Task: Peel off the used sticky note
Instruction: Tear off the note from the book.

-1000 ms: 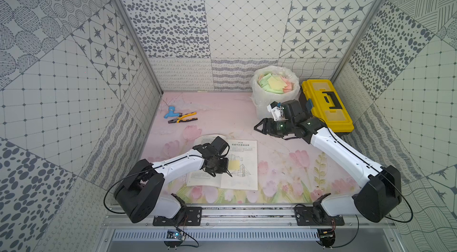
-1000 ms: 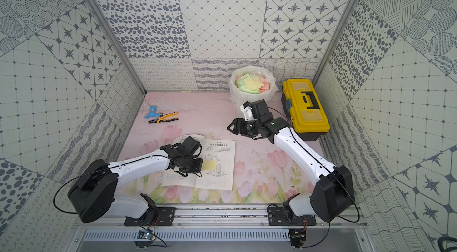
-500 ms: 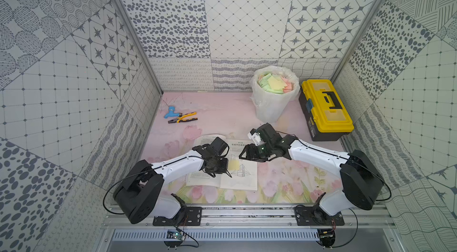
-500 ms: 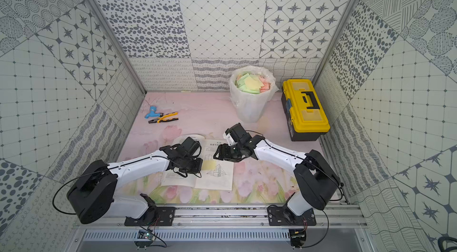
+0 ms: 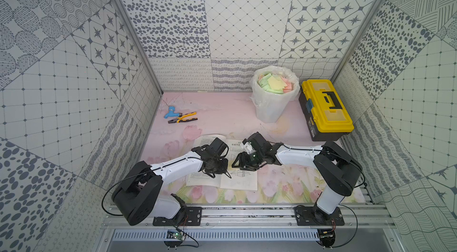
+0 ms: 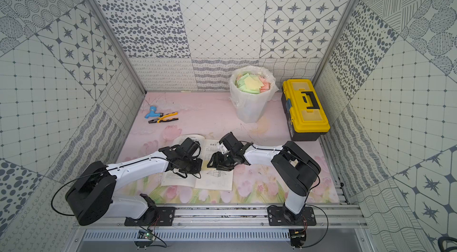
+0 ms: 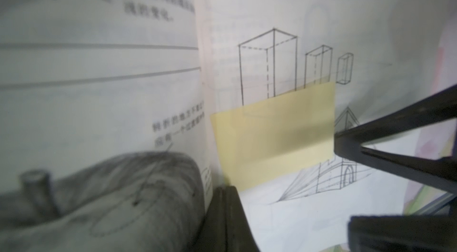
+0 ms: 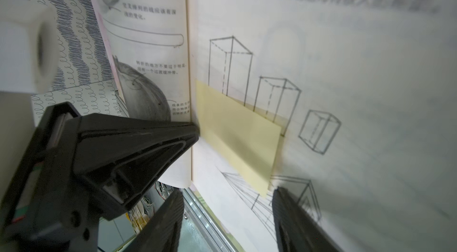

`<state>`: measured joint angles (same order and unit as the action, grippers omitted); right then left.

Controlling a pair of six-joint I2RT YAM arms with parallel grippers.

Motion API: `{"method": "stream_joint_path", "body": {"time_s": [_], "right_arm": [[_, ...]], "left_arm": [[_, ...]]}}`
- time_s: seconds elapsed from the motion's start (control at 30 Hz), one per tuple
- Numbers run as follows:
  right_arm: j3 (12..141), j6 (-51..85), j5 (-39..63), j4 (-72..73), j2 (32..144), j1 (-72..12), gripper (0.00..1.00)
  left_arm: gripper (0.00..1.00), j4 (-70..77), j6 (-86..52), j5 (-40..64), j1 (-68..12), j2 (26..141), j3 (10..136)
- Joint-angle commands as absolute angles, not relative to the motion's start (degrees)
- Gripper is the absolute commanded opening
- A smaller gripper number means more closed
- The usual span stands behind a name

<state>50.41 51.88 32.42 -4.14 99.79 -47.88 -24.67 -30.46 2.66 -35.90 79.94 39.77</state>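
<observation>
The used sticky note (image 7: 272, 134) is pale yellow and stuck on the right-hand page of an open drawing book (image 5: 242, 181), over sketches of boxes. It also shows in the right wrist view, sticky note (image 8: 237, 134). My left gripper (image 7: 226, 189) is shut with nothing between its jaws. Its tip rests on the book by the fold, at the note's near corner. My right gripper (image 8: 227, 191) is open and low over the page. One of its fingers (image 8: 284, 203) stands right next to the note's free corner, and the note is not between the jaws. In both top views the two grippers meet over the book, left gripper (image 5: 222, 167), right gripper (image 5: 237, 164).
At the back stands a white lined bin (image 5: 272, 105) full of discarded coloured notes, with a yellow toolbox (image 5: 325, 108) beside it. Pliers (image 5: 183, 117) and a blue fitting (image 5: 170, 112) lie at the back left. The metal rail (image 5: 235, 210) runs along the front.
My right arm has swung from beside the bin down to the book, and its jaws have narrowed a little. The left arm has stayed on the book.
</observation>
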Motion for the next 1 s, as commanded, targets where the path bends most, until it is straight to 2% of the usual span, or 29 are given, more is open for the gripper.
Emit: {"method": "stream_joint_path", "body": {"time_s": [0.0, 0.23, 0.43, 0.57, 0.7, 0.97], "right_arm": [[49.1, 54.2, 32.9, 0.9, 102.2, -48.2, 0.58], [48.8, 56.5, 33.2, 3.6, 103.0, -48.1, 0.47], [48.3, 59.0, 33.5, 6.5, 102.2, -47.9, 0.16], [46.8, 62.3, 33.4, 10.9, 102.1, -47.6, 0.0], [43.4, 66.3, 32.6, 18.7, 101.0, -46.6, 0.0], [41.1, 69.0, 31.3, 24.0, 98.2, -45.3, 0.0]], "left_arm": [[0.0, -28.7, -30.9, 0.2, -35.8, 80.2, 38.8], [0.0, -28.8, -30.9, 0.2, -35.8, 79.8, 38.7], [0.0, -28.7, -31.0, 0.1, -35.8, 79.7, 38.7], [0.0, -28.7, -31.1, 0.0, -35.8, 79.5, 38.5], [0.0, -28.4, -31.1, 0.0, -35.8, 79.2, 38.3], [0.0, -28.3, -31.4, 0.3, -35.8, 78.7, 38.3]]}}
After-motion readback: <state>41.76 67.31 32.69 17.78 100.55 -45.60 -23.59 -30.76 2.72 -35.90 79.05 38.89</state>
